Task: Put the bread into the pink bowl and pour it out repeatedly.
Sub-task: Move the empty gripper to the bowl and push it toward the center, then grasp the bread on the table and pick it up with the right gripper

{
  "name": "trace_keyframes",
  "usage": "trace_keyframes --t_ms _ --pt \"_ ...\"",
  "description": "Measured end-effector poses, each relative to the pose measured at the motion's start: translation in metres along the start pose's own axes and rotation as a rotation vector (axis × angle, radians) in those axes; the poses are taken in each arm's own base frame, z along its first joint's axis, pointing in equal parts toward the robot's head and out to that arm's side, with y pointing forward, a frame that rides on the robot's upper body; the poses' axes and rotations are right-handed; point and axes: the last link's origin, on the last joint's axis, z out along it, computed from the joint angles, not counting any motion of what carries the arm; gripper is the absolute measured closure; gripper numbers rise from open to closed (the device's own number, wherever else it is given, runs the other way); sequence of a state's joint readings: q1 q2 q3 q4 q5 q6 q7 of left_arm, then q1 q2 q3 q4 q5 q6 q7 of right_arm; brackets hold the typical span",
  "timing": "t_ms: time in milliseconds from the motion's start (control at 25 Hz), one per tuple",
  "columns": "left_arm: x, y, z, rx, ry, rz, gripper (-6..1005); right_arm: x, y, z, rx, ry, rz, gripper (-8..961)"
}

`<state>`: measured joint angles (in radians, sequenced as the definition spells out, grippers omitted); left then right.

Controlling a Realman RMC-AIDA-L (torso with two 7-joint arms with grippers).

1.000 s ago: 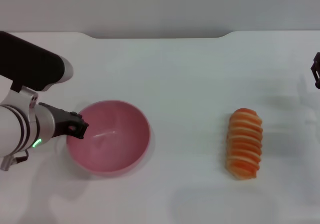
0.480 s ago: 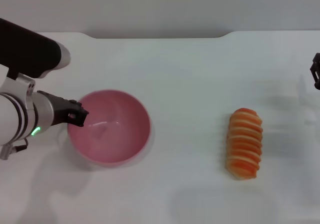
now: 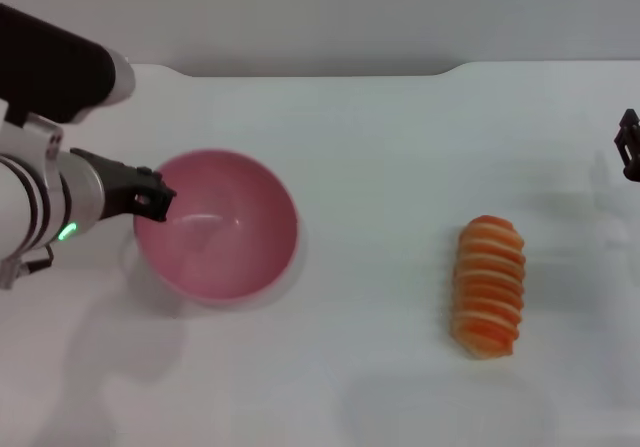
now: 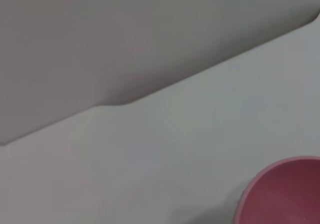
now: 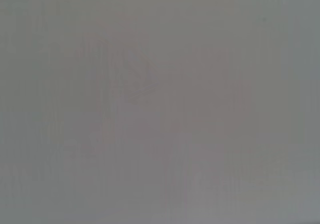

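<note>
pink bowl (image 3: 217, 229) left, bread (image 3: 487, 287) well apart right

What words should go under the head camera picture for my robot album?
Left claw grips the empty pink bowl by its rim; striped bread lies on the white table.

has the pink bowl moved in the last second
Yes. The pink bowl, gripped by the left gripper, shifted toward the table's far edge; the bread stayed put.

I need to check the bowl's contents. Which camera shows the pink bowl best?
The head view: the whole pink bowl shows with nothing inside, the left gripper at its rim and the bread on the table. The left wrist view catches only an edge; the right wrist view shows none of it.
</note>
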<state>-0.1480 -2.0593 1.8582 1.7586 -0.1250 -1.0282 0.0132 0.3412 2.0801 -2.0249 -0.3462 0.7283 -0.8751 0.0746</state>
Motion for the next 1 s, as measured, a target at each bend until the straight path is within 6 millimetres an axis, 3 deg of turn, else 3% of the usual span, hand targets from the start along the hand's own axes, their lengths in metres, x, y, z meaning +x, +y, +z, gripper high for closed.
trace_keyframes --t_ms 360,1000 --pt "0.016 -0.005 -0.009 0.034 0.097 0.099 958 0.001 0.003 0.002 -0.005 0.013 0.007 430" --pt "0.032 -0.017 -0.012 0.066 0.175 0.002 961 0.001 0.011 0.006 -0.030 0.035 0.007 433"
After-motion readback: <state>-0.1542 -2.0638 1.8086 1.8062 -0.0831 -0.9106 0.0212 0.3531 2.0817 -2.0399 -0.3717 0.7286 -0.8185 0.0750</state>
